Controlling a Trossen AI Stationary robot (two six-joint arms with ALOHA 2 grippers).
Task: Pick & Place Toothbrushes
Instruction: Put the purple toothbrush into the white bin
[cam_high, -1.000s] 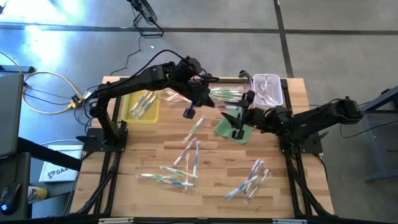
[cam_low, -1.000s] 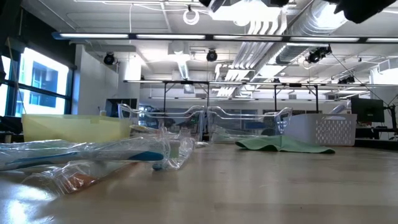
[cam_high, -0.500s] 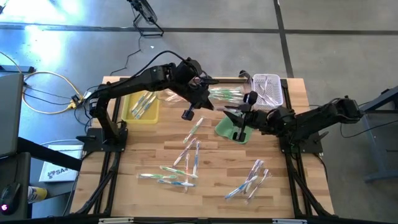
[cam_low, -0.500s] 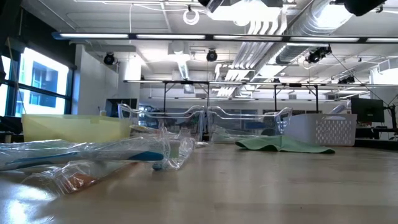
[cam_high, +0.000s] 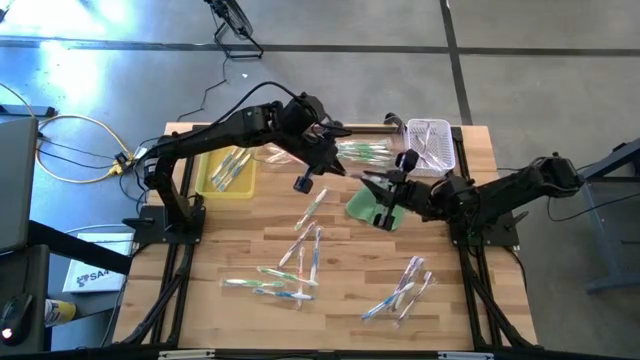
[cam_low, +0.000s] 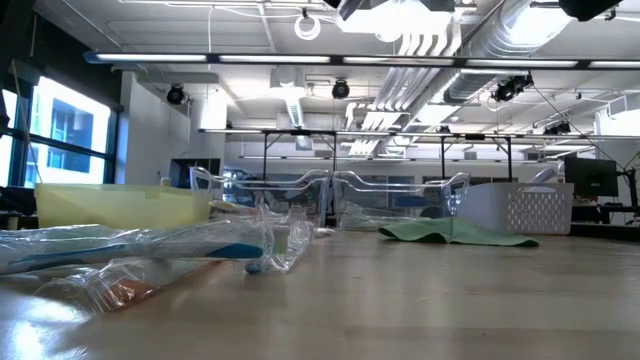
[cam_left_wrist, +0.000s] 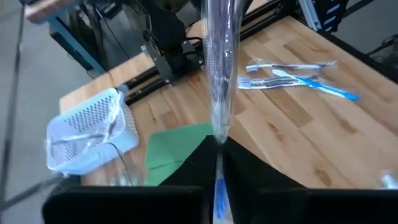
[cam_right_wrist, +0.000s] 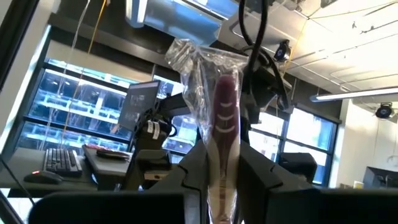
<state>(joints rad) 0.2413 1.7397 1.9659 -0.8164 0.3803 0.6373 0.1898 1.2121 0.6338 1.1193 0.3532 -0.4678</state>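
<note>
Both arms meet high over the far middle of the table, each with its fingers on a wrapped toothbrush, whether or not the same one. The left gripper (cam_high: 338, 165) is closed on a brush (cam_left_wrist: 219, 81), whose clear wrapper runs straight out past its fingers, a blue tip showing between them. The right gripper (cam_high: 372, 182) sits just at its 4 o'clock, fingers pressed onto a pink brush end (cam_right_wrist: 222, 118) in crinkled wrapper, which stands upright against the ceiling in its wrist view — so that hand is tipped upward, its load off the table.

The two grippers are so close that this looks like a handover or a re-grip in the air, though whether they share any contact I cannot tell.

The bins line the far edge, which explains the raised, forward posture: a yellow tray (cam_high: 212, 187) at 10 o'clock from table centre with brushes already in it, a clear tray (cam_high: 365, 153) of green ones at 12, a white basket (cam_high: 431, 131) at 1. A green cloth (cam_high: 360, 208) lies under the right gripper.

Loose brushes remain — a scatter (cam_high: 300, 250) near centre and a cluster (cam_high: 402, 290) at 4 o'clock — so the sorting seems about half done
</note>
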